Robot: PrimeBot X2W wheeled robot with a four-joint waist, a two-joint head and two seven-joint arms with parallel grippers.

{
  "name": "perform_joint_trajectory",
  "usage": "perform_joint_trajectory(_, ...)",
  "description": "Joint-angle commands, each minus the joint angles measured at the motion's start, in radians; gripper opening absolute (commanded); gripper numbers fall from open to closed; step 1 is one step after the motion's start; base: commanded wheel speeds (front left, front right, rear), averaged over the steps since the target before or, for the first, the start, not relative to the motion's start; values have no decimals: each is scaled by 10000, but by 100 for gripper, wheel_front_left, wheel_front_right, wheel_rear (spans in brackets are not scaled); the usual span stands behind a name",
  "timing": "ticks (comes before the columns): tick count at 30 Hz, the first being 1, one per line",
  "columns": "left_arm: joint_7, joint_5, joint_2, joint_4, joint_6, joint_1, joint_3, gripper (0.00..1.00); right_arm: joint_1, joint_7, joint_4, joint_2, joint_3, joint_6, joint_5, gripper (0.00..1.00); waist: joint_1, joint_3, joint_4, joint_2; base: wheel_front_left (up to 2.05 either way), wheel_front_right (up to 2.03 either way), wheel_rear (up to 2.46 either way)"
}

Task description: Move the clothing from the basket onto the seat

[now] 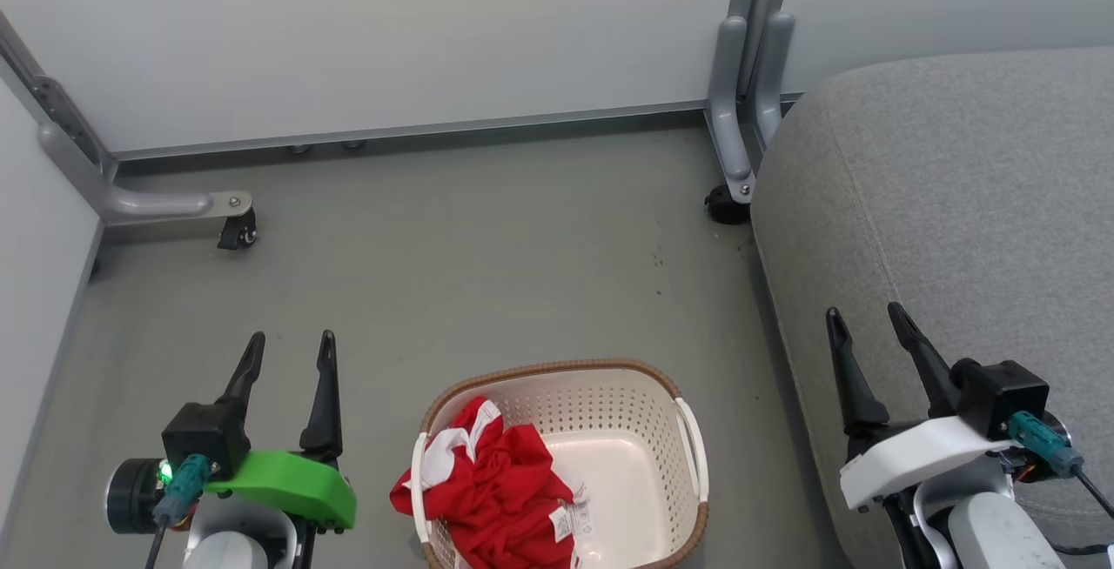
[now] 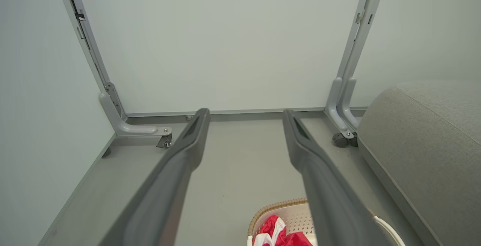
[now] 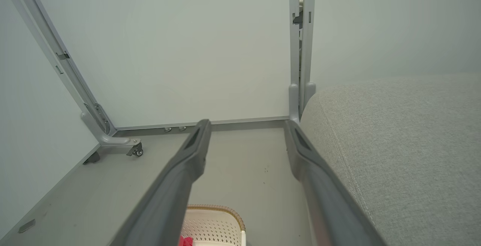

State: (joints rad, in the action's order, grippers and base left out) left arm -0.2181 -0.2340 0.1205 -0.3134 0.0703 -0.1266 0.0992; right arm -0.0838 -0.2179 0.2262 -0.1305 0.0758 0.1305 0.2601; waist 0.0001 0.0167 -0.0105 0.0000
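Two long-fingered dark grippers are showing in the head view. The left gripper (image 1: 291,338) is sitting at the lower left over the grey floor (image 1: 487,256), and the right gripper (image 1: 864,312) is sitting at the lower right, in front of the large light grey upholstered seat (image 1: 957,204). Both are standing with their fingers spread apart and are gripping nothing.

Between them, at the bottom centre, the cream perforated plastic basket with its brown woven rim (image 1: 557,369) is resting on the floor just beside the seat. The bright red clothing with white trim (image 1: 496,491) is lying bunched in the basket's left half and spilling over its left edge, with small white labels facing up. The right half is showing bare cream plastic.

The head view is giving the basket's inside and both white handles. The left wrist view is catching the far rim (image 2: 278,203) and a fold of red and white fabric (image 2: 276,231) at the bottom edge, partly behind one finger. The right wrist view is catching a corner of the basket (image 3: 214,219) with a speck of red (image 3: 185,241).

The right wrist view is also bringing out the seat's stitched seam (image 3: 349,170). In both wrist views, pale partition panels on grey castered legs (image 2: 161,140) are rising much higher at the back.
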Motion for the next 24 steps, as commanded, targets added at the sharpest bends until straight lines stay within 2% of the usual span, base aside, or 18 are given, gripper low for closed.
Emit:
perform_joint_trajectory(1, -97, 234, 51, 2, 34, -214, -14, 100, -16, -95, -5, -6, 13, 3, -218, 100, -1, 16, -1, 0, 0, 0, 0)
perform_joint_trajectory(24, -482, 1452, -273, -261, 245, -132, -296, 100, 131, -477, -62, -18, 86, 4, -1184, 100, -1, 79, 8, 0, 0, 0, 0)
